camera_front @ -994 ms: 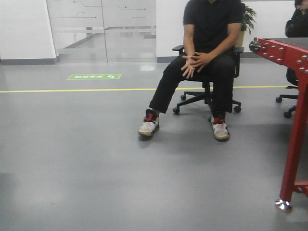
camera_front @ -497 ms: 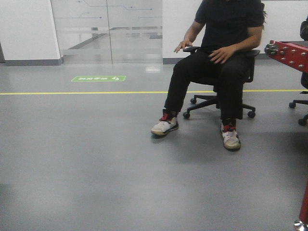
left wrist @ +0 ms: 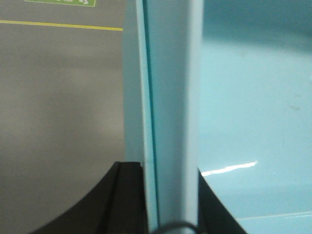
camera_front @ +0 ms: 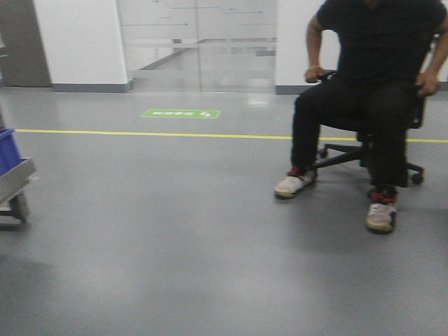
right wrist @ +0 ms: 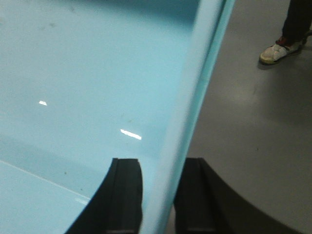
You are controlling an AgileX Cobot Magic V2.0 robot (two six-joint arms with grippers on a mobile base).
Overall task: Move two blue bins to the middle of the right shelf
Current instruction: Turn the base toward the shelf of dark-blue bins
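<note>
Blue bin (left wrist: 171, 97) sits clamped in left gripper (left wrist: 170, 197) and right gripper (right wrist: 158, 195).

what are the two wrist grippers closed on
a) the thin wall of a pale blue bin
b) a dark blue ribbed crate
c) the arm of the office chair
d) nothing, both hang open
a: in the wrist views the left gripper and right gripper each have a black finger on either side of the thin wall of a pale blue bin, tight against it.
</note>
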